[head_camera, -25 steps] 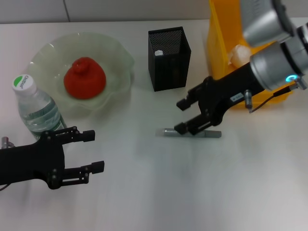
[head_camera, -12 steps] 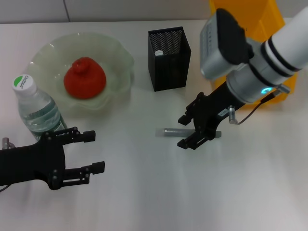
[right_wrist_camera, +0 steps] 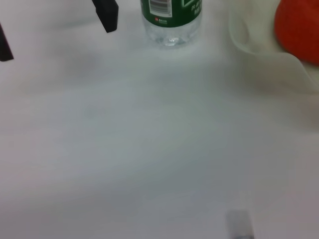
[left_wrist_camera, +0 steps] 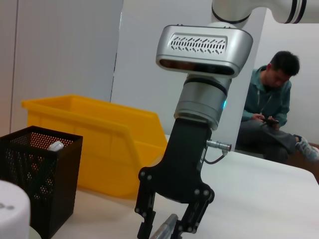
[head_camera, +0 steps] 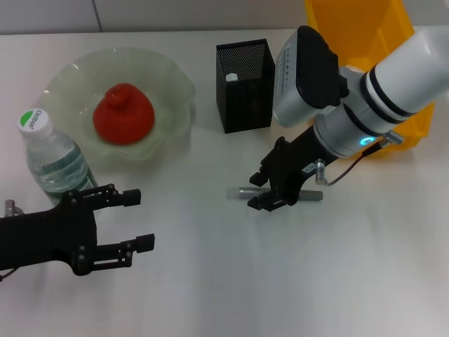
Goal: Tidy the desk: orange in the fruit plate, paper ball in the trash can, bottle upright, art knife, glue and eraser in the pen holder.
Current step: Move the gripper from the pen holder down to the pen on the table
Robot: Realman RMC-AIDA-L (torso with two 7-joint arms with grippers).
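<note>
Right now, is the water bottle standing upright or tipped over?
Upright: the bottle stands on the desk with its cap on top.

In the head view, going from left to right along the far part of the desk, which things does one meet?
Bottle → fruit plate holding the orange → pen holder → yellow bin.

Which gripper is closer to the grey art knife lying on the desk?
The right gripper: its open fingers straddle the art knife. The left gripper sits far off, near the bottle.
</note>
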